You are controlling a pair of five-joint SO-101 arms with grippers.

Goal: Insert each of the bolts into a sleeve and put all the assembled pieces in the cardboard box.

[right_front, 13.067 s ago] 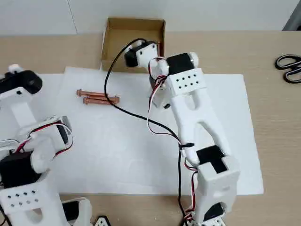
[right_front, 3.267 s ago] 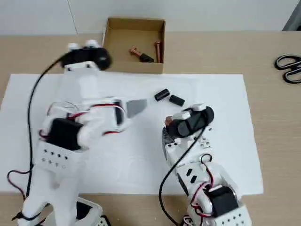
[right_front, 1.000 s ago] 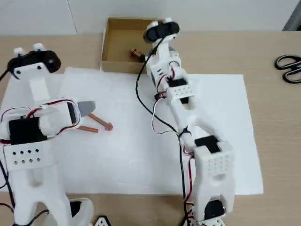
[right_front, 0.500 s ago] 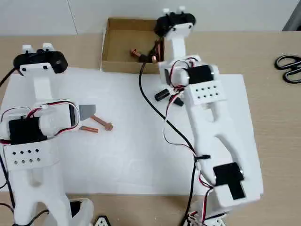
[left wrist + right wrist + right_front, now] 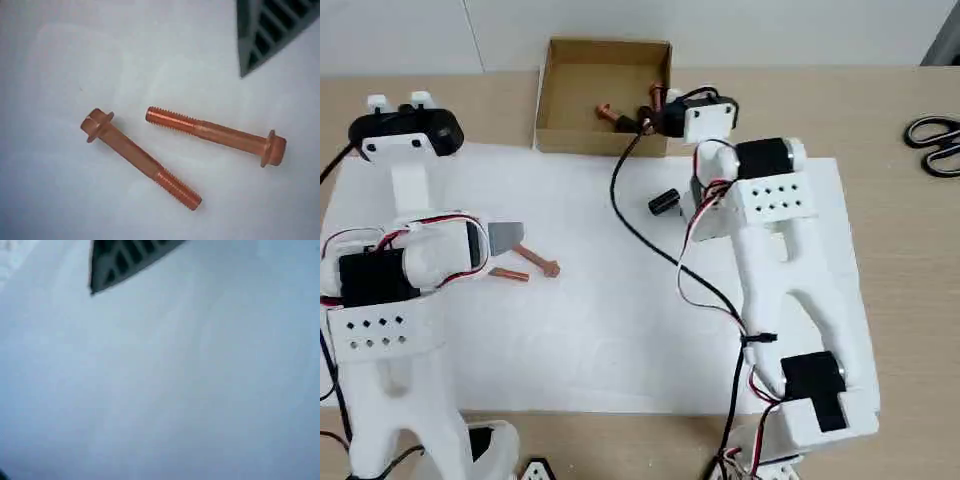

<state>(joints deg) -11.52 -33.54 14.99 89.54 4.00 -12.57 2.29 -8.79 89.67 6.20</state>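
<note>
Bolts: two copper-coloured bolts lie loose on the white sheet, near each other but not touching, with their heads at opposite outer ends. Neither carries a sleeve. One black sleeve lies on the same sheet, well apart from the bolts and just beside the right arm.

The cardboard box stands at the far edge of the sheet. It holds what appear to be two assembled pieces, copper with dark collars, gathered near the wall closest to the right arm.

The left pincer hangs just above and beside the loose bolts and grasps nothing. I cannot tell whether it is released or clenched. The right pincer is over bare sheet to the right of the sleeve. Its state cannot be told either.

Scissors lie on the wooden surface, well clear of the work.

Assessment: part of the task looks complete, and a further assembly is at its start. The step in hand is judged to be pickup of a sleeve by the right arm.

The next move calls for the left pincer to settle across one shank without nudging the neighbouring bolt. The right pincer would need to take the sleeve with its bore left clear for insertion.
</note>
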